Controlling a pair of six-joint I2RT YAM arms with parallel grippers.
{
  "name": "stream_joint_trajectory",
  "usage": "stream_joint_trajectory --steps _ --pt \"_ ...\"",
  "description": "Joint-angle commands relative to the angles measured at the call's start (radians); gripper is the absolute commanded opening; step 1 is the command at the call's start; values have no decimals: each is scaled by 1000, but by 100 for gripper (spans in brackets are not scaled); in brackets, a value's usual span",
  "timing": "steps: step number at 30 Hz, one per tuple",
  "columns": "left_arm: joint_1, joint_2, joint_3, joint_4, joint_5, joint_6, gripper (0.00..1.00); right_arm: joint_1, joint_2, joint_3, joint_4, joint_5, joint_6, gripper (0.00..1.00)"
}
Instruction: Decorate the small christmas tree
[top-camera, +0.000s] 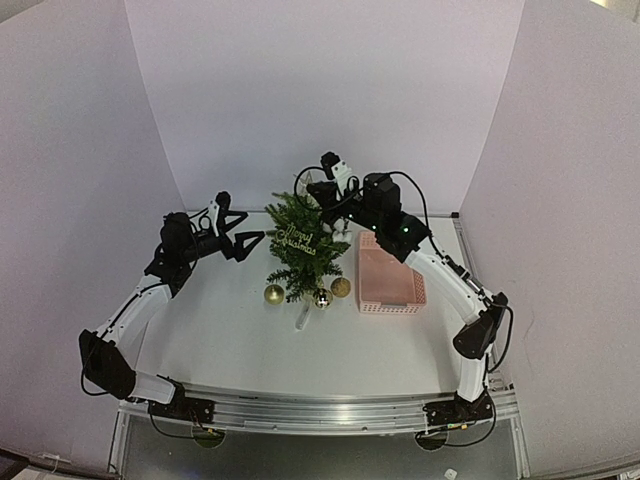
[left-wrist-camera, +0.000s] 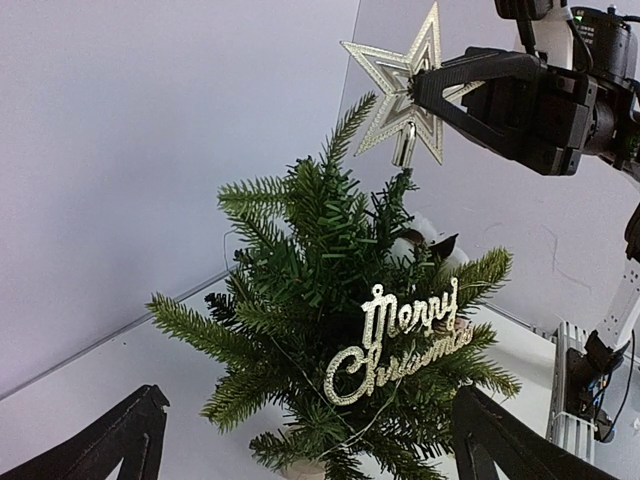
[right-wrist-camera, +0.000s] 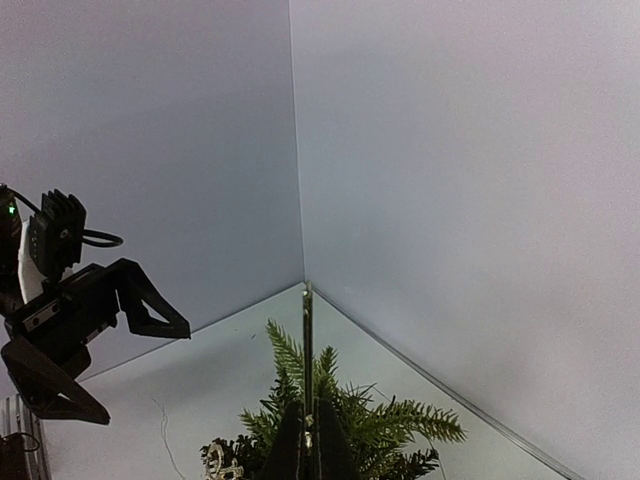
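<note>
My right jaws are closed on a gold star (left-wrist-camera: 400, 95), holding it upright just above the tip of the small christmas tree (top-camera: 305, 250); I cannot tell whether its stem touches the tip. My left jaws stand fully open just to the left of the tree, level with its upper branches, gripping nothing. The tree stands upright on the table (top-camera: 230, 330) with a gold "Merry Christmas" sign (left-wrist-camera: 400, 340) among its branches, three gold balls (top-camera: 273, 294) at its near foot and a pink basket (top-camera: 390, 285) just to its right.
</note>
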Motion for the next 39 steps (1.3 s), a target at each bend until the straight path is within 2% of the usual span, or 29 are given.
stream_joint_trajectory --steps 1,19,39 --pt "5 -1 20 11 12 6 100 -2 -27 39 -84 -3 16 0" --pt "6 -2 17 12 17 4 100 0 -5 76 -103 -13 12 0" --pt "9 -8 9 15 15 11 100 0 -64 -126 -34 -21 7 0"
